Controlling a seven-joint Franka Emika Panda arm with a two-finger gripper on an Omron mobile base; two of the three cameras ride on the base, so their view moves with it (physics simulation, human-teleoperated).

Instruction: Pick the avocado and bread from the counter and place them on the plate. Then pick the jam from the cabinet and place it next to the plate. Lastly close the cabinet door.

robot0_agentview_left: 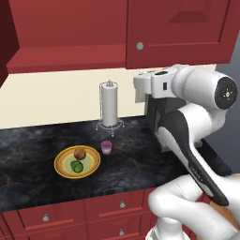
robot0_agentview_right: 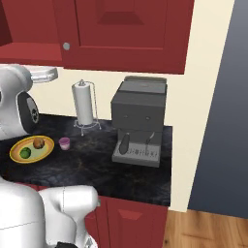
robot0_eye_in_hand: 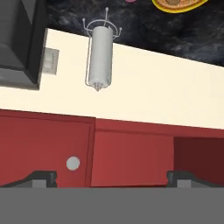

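Note:
The yellow-rimmed plate [robot0_agentview_left: 62, 161] lies on the black counter [robot0_agentview_left: 140, 159] with the brown bread [robot0_agentview_left: 80, 153] and the green avocado [robot0_agentview_left: 77, 166] on it. The jam [robot0_agentview_left: 107, 147] stands upright just right of the plate, apart from its rim. All of these also appear from the right base view: plate [robot0_agentview_right: 14, 154], bread [robot0_agentview_right: 38, 143], avocado [robot0_agentview_right: 25, 153], jam [robot0_agentview_right: 64, 143]. My gripper [robot0_eye_in_hand: 113, 178] is open and empty. It is raised high, facing the underside of the red cabinet [robot0_eye_in_hand: 131, 157] near a silver knob [robot0_eye_in_hand: 73, 163]. A cabinet door [robot0_agentview_left: 7, 37] stands open at far left.
A white paper-towel roll [robot0_agentview_left: 109, 105] on a wire stand is at the back of the counter. A grey coffee machine [robot0_agentview_right: 139, 118] stands to its right. Red drawers [robot0_agentview_left: 84, 211] run under the counter. The right cabinet door [robot0_agentview_left: 178, 33] is closed.

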